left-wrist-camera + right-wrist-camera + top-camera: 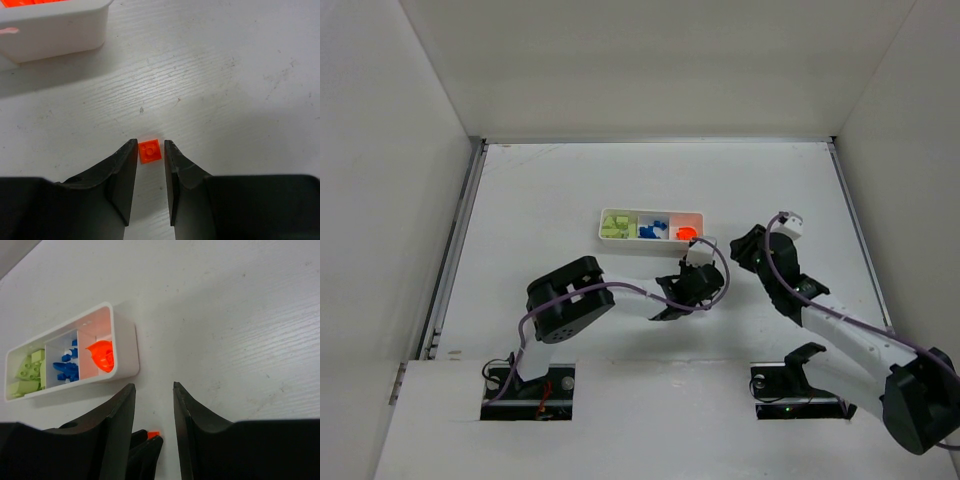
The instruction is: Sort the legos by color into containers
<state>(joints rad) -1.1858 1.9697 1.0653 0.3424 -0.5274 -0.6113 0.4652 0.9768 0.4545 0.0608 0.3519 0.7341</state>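
Left wrist view: left gripper [150, 143], jaws narrowly apart and gripping nothing yet, straddles the orange brick [150, 151] lying flat on the table [225, 75] near the tray [55, 30]; caught only at the fingertips, the thin, slightly skewed brick may twist or pop free on closing.
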